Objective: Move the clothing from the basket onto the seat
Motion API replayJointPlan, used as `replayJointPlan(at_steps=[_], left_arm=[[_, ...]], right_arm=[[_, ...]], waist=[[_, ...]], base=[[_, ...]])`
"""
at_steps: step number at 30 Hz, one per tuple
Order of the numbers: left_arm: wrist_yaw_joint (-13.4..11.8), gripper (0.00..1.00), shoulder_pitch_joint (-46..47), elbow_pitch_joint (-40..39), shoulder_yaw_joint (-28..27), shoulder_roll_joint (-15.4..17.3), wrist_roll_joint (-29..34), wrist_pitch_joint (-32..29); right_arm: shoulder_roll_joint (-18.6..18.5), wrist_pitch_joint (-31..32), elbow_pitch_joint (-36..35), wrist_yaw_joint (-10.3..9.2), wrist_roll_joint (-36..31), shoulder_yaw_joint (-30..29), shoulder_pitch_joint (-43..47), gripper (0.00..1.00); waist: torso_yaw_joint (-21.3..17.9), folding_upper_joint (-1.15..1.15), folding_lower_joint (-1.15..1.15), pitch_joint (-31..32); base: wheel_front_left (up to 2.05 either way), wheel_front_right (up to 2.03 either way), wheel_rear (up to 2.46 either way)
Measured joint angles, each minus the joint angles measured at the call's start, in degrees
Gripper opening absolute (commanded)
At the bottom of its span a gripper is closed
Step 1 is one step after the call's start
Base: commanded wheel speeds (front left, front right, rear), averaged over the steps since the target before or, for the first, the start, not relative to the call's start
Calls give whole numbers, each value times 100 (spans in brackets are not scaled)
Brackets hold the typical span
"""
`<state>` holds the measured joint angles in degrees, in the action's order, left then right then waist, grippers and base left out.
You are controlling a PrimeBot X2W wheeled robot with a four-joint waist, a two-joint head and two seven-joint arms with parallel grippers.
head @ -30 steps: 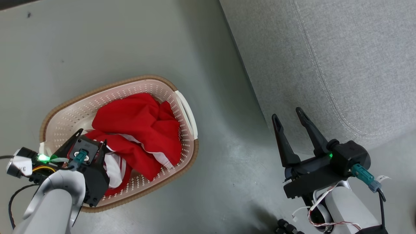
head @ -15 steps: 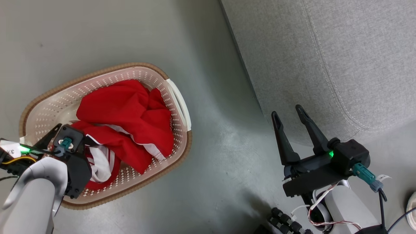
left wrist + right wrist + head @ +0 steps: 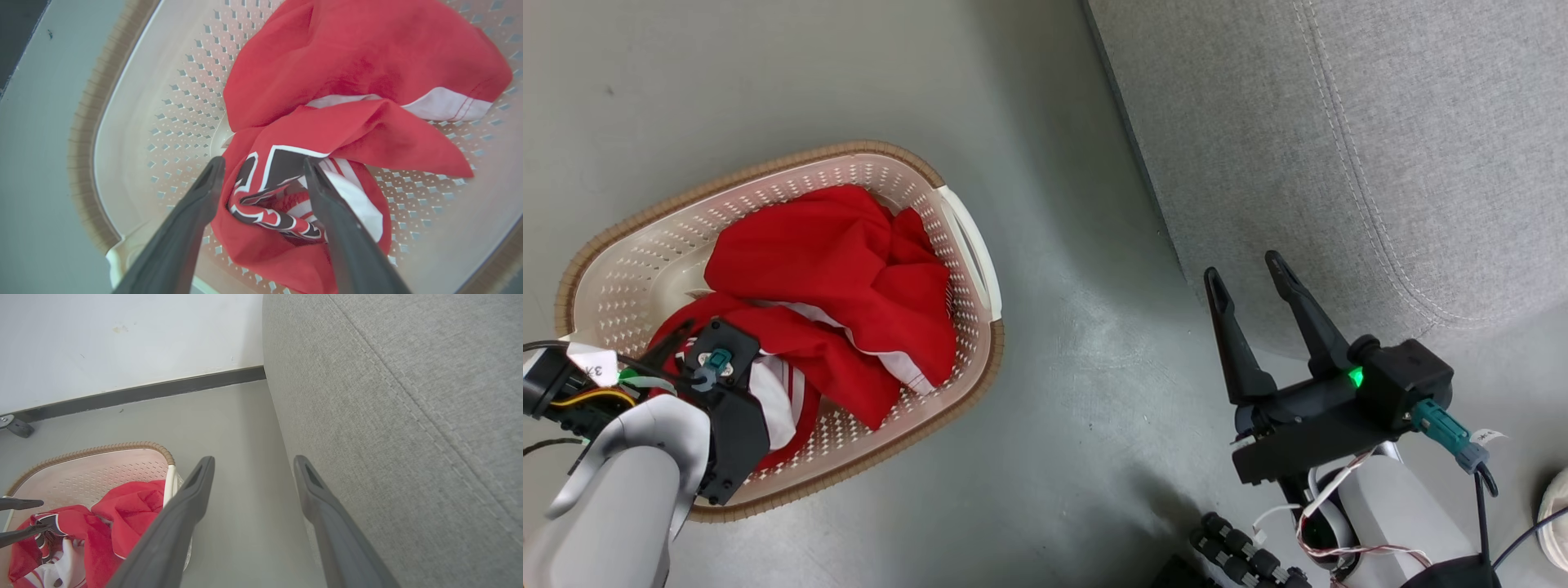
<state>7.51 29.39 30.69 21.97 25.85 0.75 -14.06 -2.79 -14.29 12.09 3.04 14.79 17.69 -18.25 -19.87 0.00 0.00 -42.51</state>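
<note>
The cream basket [image 3: 792, 159] stands on the floor to the left of the grey seat [image 3: 1380, 147]. Two red garments lie crumpled inside it: a plain one [image 3: 833, 261] on top, and one with black-and-white numerals [image 3: 286, 163] and white stripes at the near end. My left gripper [image 3: 262, 163] is open and points down into the basket, its fingers either side of the bunched numbered fabric. Whether they touch it is unclear. My right gripper [image 3: 1244, 271] is open and empty, hovering beside the seat's front corner.
Bare grey floor runs between the basket's white handle [image 3: 968, 245] and the seat's side [image 3: 294, 428]. A white wall with a dark skirting [image 3: 163, 390] stands behind. Cables and dark base parts [image 3: 1241, 555] lie under my right arm.
The head camera has shifted, so the basket shows further left. My left gripper has moved slightly further in over the striped, numbered garment. The right gripper stays open in the same pose.
</note>
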Motion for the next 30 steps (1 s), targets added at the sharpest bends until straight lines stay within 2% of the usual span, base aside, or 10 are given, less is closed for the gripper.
replayJointPlan(at_steps=[7,21,22,23,24,25,27,30], left_arm=[[5,100,123,46,124,189,43,-107],[5,100,328,187,325,281,-78,-208],[5,90,329,203,335,287,-81,-208],[5,62,331,224,339,288,-105,-208],[5,47,333,238,347,290,-114,-208],[5,38,333,242,359,290,-114,-208],[5,0,338,248,389,283,-122,-207],[5,0,372,289,422,244,-265,-192]], right_arm=[[5,0,-89,-10,270,179,-9,100],[8,0,-166,-209,495,319,-7,100],[8,0,-168,-210,497,326,-8,100],[8,0,-170,-210,497,339,-9,100],[8,0,-174,-211,497,349,-9,100],[9,0,-174,-211,497,352,-10,100],[9,0,-174,-211,497,348,-12,100],[11,0,-166,-256,497,322,-20,100]], waist=[[-35,0,0,-80],[-166,0,0,-323],[-167,0,0,-327],[-168,0,0,-330],[-168,0,0,-332],[-168,0,0,-334],[-165,0,0,-336],[-149,0,0,-328]], base=[[0,0,0],[0,0,0],[0,0,0],[0,0,0],[0,0,0],[0,0,0],[0,0,0],[0,0,0]])
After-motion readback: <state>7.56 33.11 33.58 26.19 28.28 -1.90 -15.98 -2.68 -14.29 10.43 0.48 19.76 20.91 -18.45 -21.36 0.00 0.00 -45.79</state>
